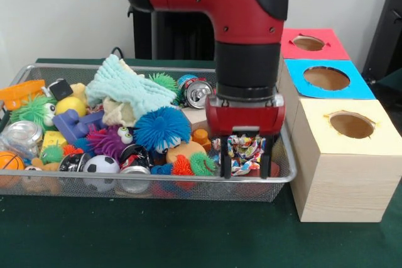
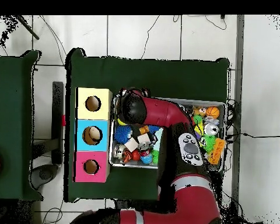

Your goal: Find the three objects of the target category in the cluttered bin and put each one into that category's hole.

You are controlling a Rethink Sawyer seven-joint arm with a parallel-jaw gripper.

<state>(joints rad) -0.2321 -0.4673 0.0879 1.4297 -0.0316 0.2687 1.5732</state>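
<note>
Pincer (image 1: pixel 245 157) spread astride one patterned cloth ball (image 1: pixel 245 152) in the cluttered bin (image 1: pixel 157 183), beside three holed boxes (image 1: pixel 342 155).

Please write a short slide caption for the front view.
Sawyer gripper lowered, fingers open around a multicoloured crumpled item, in the cluttered bin.

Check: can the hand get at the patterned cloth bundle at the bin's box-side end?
Probably yes. The hand hangs open right over the cloth bundle, fingers either side of it, nothing lying on top; the bin rim is close by.
</note>
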